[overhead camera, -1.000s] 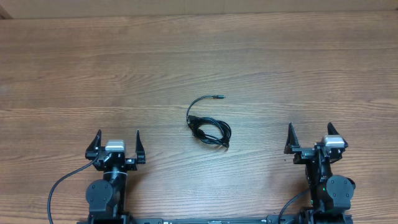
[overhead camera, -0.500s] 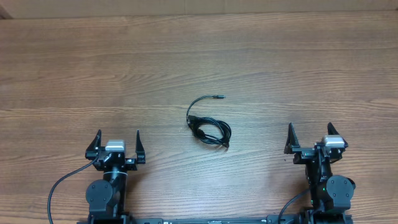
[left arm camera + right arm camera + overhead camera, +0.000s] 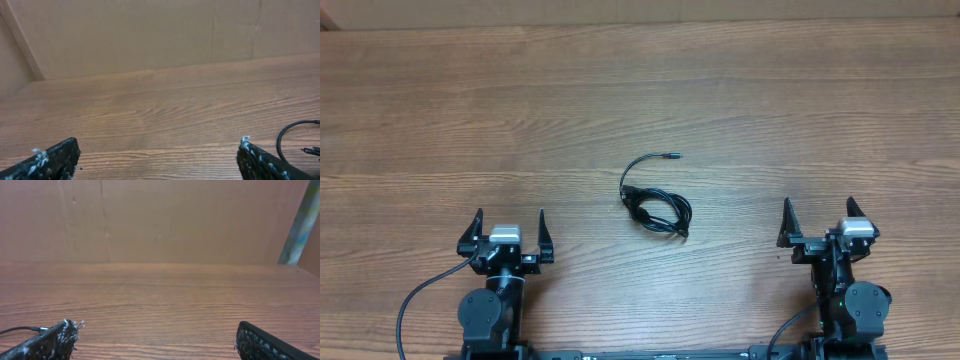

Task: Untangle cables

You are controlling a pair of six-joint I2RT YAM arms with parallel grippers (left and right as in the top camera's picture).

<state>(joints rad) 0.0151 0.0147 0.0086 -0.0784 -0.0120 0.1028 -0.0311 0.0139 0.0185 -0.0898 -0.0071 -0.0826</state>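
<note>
The cables (image 3: 655, 203) lie as a small black looped bundle at the table's centre, with one strand curving up to a small plug end (image 3: 672, 156). My left gripper (image 3: 509, 218) stands open near the front left, well apart from the bundle. On the front right, my right gripper (image 3: 820, 208) is open too, with nothing between its fingers. In the left wrist view a cable loop (image 3: 295, 137) shows at the right edge, beyond the open left gripper (image 3: 159, 145). A thin cable end (image 3: 20, 329) enters the right wrist view at the left, beside the open right gripper (image 3: 157, 326).
The wooden table (image 3: 640, 90) stretches around the bundle. A brown wall (image 3: 150, 35) rises at its far edge. Thicker black arm wires (image 3: 420, 295) trail at the front left and at the front right (image 3: 785, 330).
</note>
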